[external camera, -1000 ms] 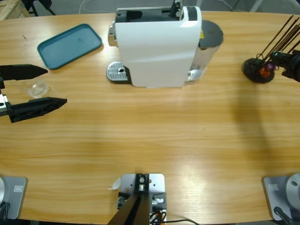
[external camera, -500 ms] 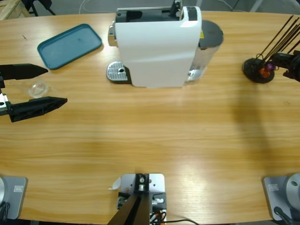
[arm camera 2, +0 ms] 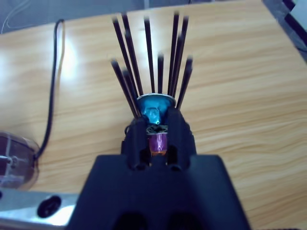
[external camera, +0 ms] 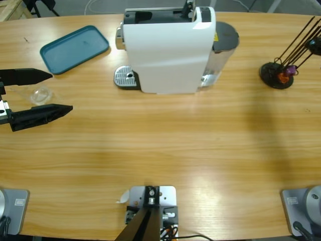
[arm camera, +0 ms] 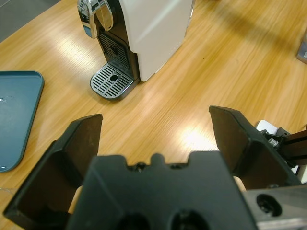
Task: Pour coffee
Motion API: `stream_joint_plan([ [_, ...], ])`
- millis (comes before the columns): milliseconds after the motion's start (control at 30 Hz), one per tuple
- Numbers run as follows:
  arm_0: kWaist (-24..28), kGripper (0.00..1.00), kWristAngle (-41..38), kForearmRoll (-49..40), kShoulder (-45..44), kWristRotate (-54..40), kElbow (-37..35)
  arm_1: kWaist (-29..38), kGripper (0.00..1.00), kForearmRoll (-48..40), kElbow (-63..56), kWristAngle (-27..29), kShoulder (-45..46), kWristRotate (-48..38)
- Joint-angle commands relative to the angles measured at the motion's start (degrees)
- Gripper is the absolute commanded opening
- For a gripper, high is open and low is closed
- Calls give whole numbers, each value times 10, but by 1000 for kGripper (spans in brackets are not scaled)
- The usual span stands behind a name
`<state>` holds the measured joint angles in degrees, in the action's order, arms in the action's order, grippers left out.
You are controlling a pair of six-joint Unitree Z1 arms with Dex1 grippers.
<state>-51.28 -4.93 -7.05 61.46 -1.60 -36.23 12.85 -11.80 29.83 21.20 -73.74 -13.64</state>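
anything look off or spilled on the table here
Nothing spilled or damaged. The coffee machine stands upright, its drip tray bare: no cup under the spout yet. A small clear cup sits on the table, well below the open left gripper jaws, away from the machine.

Glossy varnished wood table (external camera: 165, 145), smooth.
Coffee machine (external camera: 168, 50) glossy white plastic, perforated metal drip grille (arm camera: 111, 81); matt teal tray (external camera: 74, 48).

Long wooden tabletop (external camera: 165, 145), white coffee machine (external camera: 168, 50) at the far edge's middle, teal tray (external camera: 74, 48) toward the far left corner, clear cup (external camera: 40, 94) near the left edge, black capsule rack (external camera: 277, 75) near the right edge
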Motion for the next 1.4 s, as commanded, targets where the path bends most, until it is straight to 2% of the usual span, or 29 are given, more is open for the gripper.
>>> stream_joint_plan([
  [33, 4, 964, -10, 5, 16, 6, 4, -4, 0, 53, 32, 12, 56, 21],
  [233, 4, 964, -11, 5, 12, 8, 8, -2, 0, 73, 56, 10, 75, 27],
  [433, 4, 964, -20, 5, 11, 10, 9, 29, 0, 103, 75, -2, 111, 61],
  [667, 4, 964, -16, -30, -11, 10, 10, 166, 0, 146, 88, -74, 168, 124],
  [867, 4, 959, 10, -92, -21, 14, -3, 243, 0, 169, 104, -186, 173, 217],
  [933, 4, 959, 14, -94, -32, 19, -3, 272, 0, 167, 118, -219, 150, 225],
  [1167, 4, 959, 19, -106, -54, 22, -8, 399, 0, 169, 227, -251, 7, 258],
  [1400, 4, 959, 23, -117, -75, 22, -8, 424, 0, 185, 348, -281, -126, 313],
])
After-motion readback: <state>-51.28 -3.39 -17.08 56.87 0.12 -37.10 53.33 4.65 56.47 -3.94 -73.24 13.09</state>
